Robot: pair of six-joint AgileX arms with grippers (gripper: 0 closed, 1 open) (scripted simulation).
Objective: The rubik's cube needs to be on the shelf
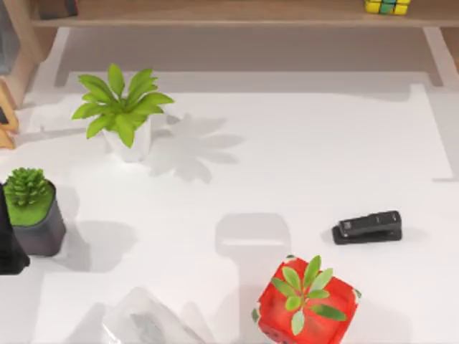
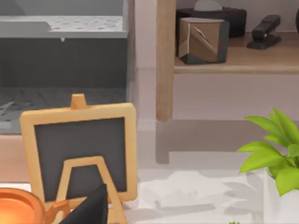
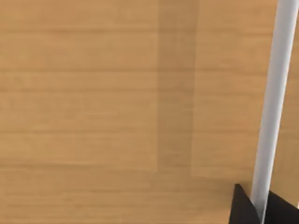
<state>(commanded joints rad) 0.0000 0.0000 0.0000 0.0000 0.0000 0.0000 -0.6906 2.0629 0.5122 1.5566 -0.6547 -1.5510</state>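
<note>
**Cube on the shelf board, both grippers hard to read**

Plants fill the left of the table in the top view: a dark pot with a spiky succulent [image 1: 29, 211] near the left edge, and beyond it a white pot with a leafy plant [image 1: 123, 115]. A dark part of my left arm [image 1: 11, 247] sits at that left edge; whether the left gripper is open or closed cannot be told. Its wrist view shows a small chalkboard easel [image 2: 81, 149] and an orange dish [image 2: 18, 207].

Toward the right come the red cube-shaped planter [image 1: 307, 299] at the near edge and a black stapler [image 1: 367, 226] lying with its long axis across the table.

The rubik's cube [image 1: 387, 6] rests on the shelf [image 1: 215, 14] at its right part, cut off by the frame's top edge, so only yellow and green tiles show. It lies well beyond everything on the table. By its side the right arm looks the nearer one. The right wrist view shows wood grain and a pale bar; the right gripper's state cannot be told.
</note>
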